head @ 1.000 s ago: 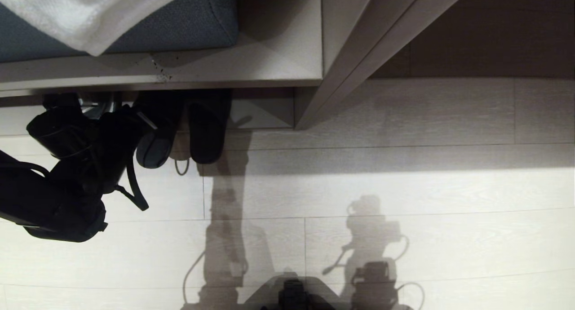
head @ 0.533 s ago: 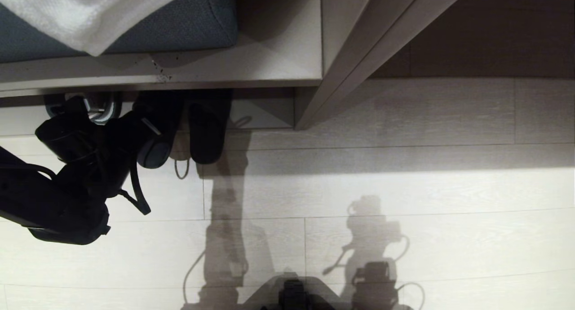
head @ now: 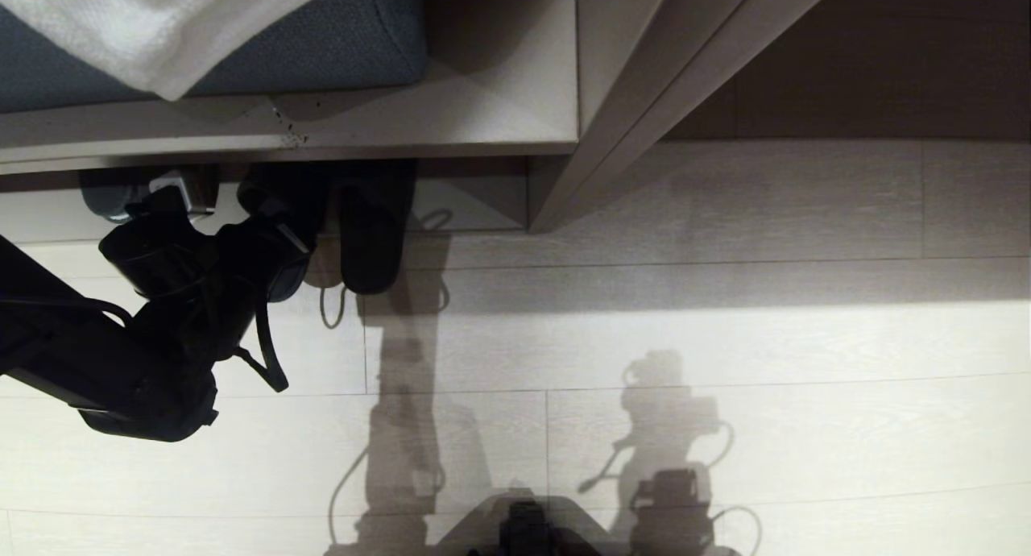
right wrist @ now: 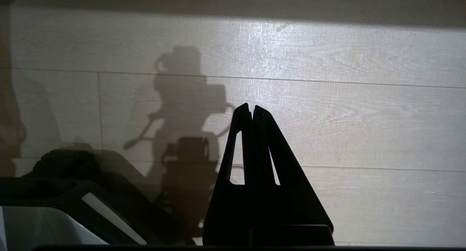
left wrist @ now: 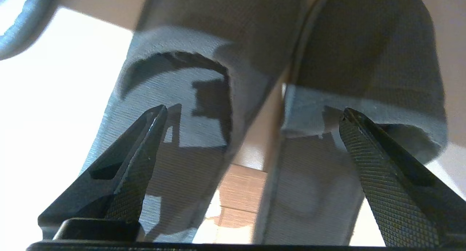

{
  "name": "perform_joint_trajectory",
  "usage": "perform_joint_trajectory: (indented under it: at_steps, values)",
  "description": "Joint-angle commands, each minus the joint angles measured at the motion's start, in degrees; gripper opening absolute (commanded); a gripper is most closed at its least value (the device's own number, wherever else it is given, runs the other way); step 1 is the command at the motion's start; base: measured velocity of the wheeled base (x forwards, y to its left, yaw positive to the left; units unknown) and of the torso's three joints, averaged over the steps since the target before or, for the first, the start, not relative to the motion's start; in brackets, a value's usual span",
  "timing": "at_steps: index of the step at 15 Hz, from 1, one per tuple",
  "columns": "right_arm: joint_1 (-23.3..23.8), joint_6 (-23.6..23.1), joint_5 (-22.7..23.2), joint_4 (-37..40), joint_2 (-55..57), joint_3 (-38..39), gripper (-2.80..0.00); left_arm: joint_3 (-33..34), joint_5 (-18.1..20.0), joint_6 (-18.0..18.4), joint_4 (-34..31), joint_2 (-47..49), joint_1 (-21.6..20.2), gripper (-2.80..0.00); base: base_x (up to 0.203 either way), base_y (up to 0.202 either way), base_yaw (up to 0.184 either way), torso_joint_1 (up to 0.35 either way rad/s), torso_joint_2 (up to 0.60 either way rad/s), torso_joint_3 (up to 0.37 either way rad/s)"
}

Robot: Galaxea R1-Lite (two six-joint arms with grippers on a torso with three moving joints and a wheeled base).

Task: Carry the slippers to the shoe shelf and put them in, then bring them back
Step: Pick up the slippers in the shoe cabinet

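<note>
The two black slippers lie side by side with their toes under the bench edge, in the shoe shelf, and their heels out on the floor. My left gripper hovers low over the left one's heel and hides part of it. In the left wrist view the gripper is open wide. Its fingers straddle the heel ends of both slippers; whether they touch, I cannot tell. My right gripper is shut and empty over bare floor, outside the head view.
Another dark shoe with a pale grey edge sits in the cubby left of the gripper. A blue cushion with a white cloth tops the bench. A desk panel stands to the right. Pale plank floor lies in front.
My left arm has moved right and slightly away from the shelf, bringing the open gripper over the slippers' heels. The slippers have stayed put.
</note>
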State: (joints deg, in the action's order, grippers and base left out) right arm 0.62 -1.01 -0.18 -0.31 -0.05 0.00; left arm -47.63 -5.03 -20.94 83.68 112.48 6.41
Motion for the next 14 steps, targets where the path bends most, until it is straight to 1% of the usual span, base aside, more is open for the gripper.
perform_joint_trajectory:
  at_steps: [1, 5, 11, 14]
  values:
    - [0.0, 0.0, 0.0, 0.0, -2.2, 2.3, -2.8, 0.0, -0.1, -0.2, 0.5, 0.3, 0.0, 0.0, 0.0, 0.0, 0.0, 0.0, 0.0, 0.0]
    - [0.0, 0.0, 0.0, 0.0, -2.2, 2.3, -2.8, -0.1, 0.1, -0.5, 0.5, 0.3, 0.2, 0.0, 0.0, 0.0, 0.0, 0.0, 0.0, 0.0]
    - [0.0, 0.0, 0.0, 0.0, -2.2, 2.3, -2.8, -2.2, 0.2, -0.9, 0.5, 0.0, 0.3, 0.0, 0.0, 0.0, 0.0, 0.0, 0.0, 0.0]
    - [0.0, 0.0, 0.0, 0.0, -2.2, 2.3, -2.8, -3.6, 0.6, -0.8, 0.4, 1.5, 0.6, 0.0, 0.0, 0.0, 0.0, 0.0, 0.0, 0.0]
